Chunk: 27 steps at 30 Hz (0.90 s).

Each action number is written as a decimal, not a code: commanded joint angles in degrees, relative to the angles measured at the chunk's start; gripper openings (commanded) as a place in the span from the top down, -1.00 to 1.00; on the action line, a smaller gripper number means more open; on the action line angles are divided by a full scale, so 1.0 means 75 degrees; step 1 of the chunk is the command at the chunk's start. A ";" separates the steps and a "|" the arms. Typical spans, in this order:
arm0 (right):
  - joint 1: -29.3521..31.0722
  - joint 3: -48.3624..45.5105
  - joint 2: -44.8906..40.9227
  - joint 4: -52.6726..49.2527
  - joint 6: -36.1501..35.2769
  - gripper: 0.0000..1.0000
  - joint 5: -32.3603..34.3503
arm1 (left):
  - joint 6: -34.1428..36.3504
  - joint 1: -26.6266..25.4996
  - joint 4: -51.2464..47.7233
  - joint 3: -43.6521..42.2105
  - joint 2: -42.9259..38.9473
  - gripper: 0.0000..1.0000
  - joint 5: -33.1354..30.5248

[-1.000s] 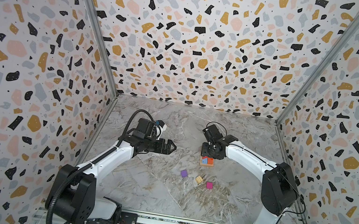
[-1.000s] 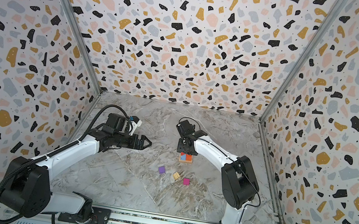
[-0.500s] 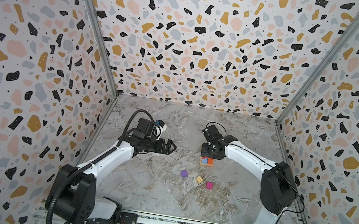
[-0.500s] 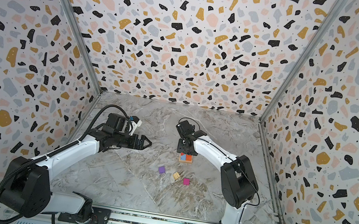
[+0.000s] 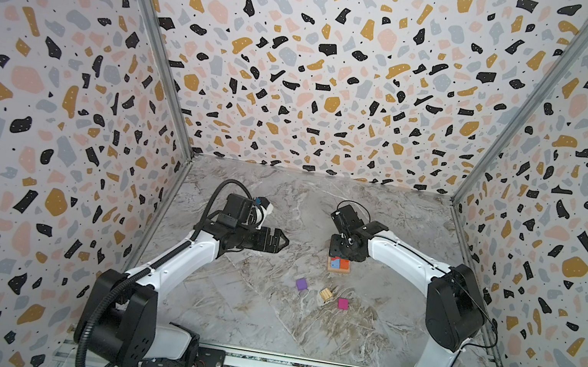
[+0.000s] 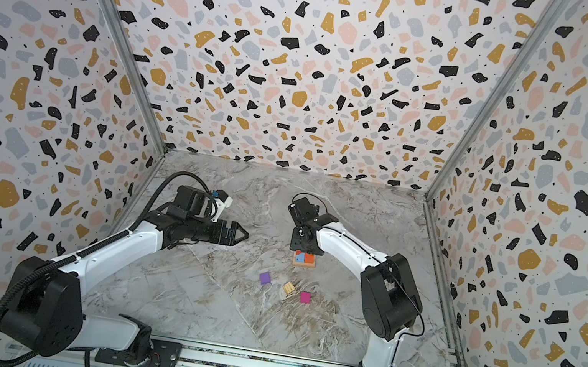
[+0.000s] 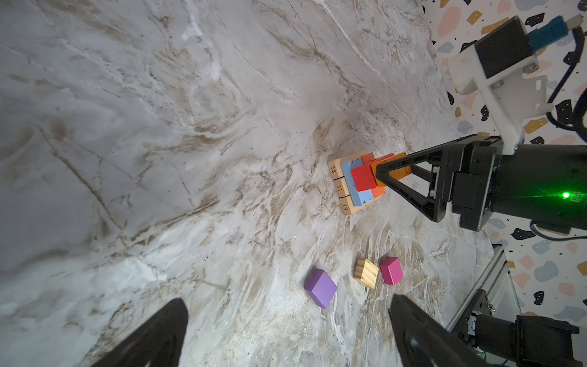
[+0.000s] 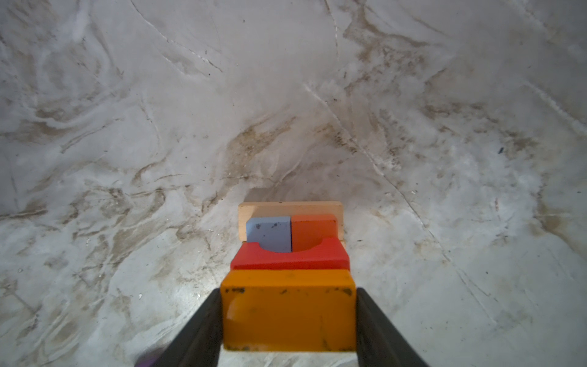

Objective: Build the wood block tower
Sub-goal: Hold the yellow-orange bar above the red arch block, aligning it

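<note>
Left gripper (image 5: 281, 239): jaws spread fully and holding nothing; it hangs above the grey marble tabletop (image 5: 242, 313), well to the left of the tower.
Purple wooden cube (image 5: 301, 284): loose on the tabletop, nearer the front than the tower.
Tan wooden cube (image 5: 326, 294): just right of the purple one, not touching it.
Wood block tower (image 5: 338, 265): the flat base is made of tan oblong blocks (image 8: 290, 208). On it a light blue block (image 8: 268, 233) and an orange-red block (image 8: 313, 230) lie side by side, touching. A red arched block (image 8: 290, 259) lies across them.
Right gripper (image 5: 343, 253): points down over the tower, jaws partly closed and clamping an orange oblong block (image 8: 288, 314) by its ends, right above the red one. Whether the two touch cannot be told.
Magenta wooden cube (image 5: 342, 303): just right of the tan cube.
</note>
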 commanded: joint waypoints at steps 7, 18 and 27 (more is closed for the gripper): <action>0.0028 0.0203 0.0061 -0.0121 -0.0095 -0.21 0.0123 | 0.0048 0.0021 0.0131 -0.0050 -0.0085 -1.00 0.0092; 0.0021 0.0180 0.0053 -0.0135 -0.0106 -0.33 0.0123 | 0.0050 0.0023 0.0132 -0.0051 -0.0112 -1.00 0.0087; 0.0029 0.0233 -0.0047 -0.0189 -0.0118 -0.40 0.0142 | 0.0055 0.0031 0.0134 -0.0052 -0.0109 -1.00 0.0092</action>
